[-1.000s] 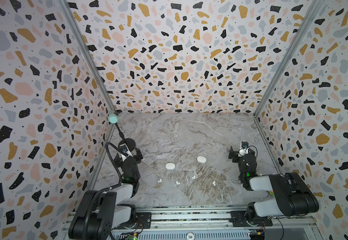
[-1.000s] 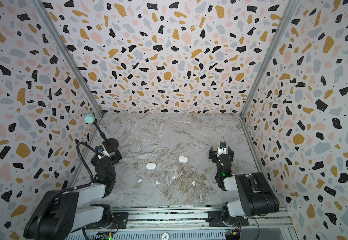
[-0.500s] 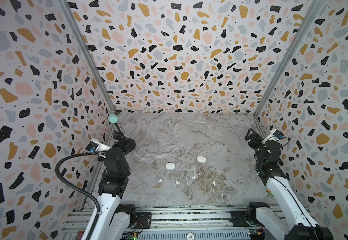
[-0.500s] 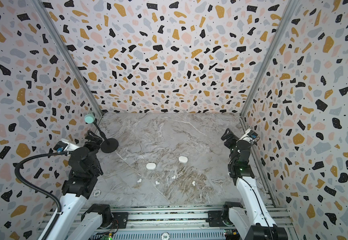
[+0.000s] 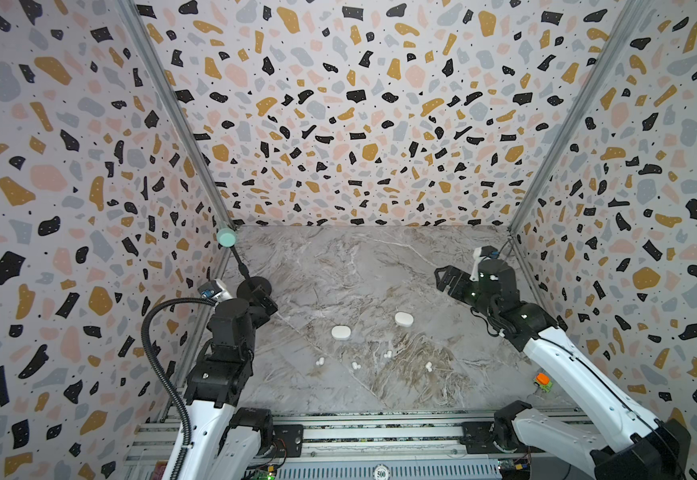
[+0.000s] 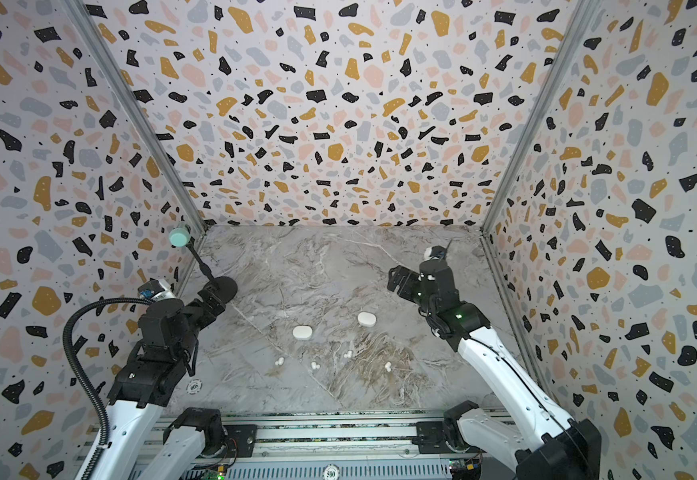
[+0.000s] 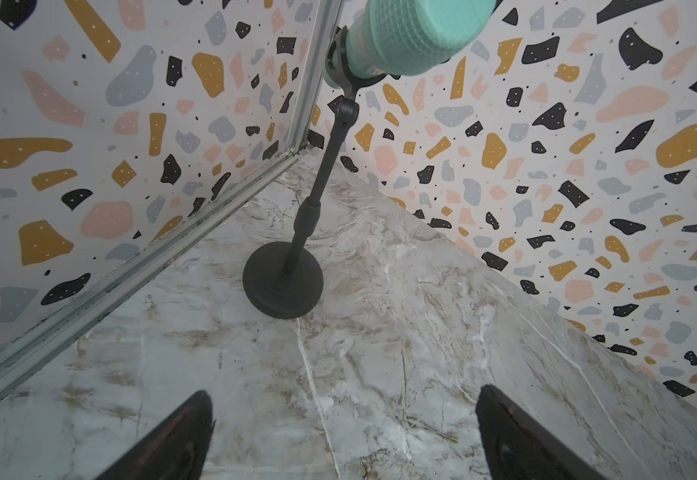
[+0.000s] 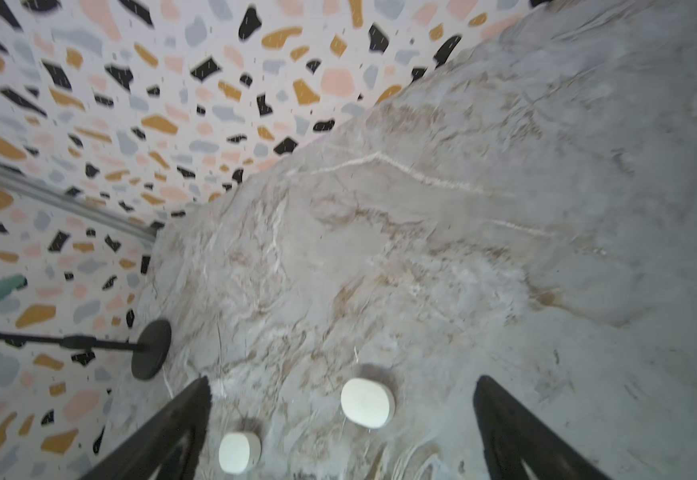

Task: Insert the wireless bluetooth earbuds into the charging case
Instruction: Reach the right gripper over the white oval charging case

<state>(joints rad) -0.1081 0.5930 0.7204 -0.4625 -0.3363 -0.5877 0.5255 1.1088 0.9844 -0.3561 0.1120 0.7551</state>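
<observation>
Earbuds (image 5: 355, 365), four of them, lay loose on the near part of the worktop (image 5: 380, 266), two white cases (image 5: 341, 332) just beyond them, and farther back I saw the left jaws spread empty beside the microphone stand (image 5: 255, 284) and the right jaws spread empty opposite.

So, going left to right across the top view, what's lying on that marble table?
teal microphone on its stand → first earbud → left case → second earbud → third earbud → right case → fourth earbud → small orange object
</observation>
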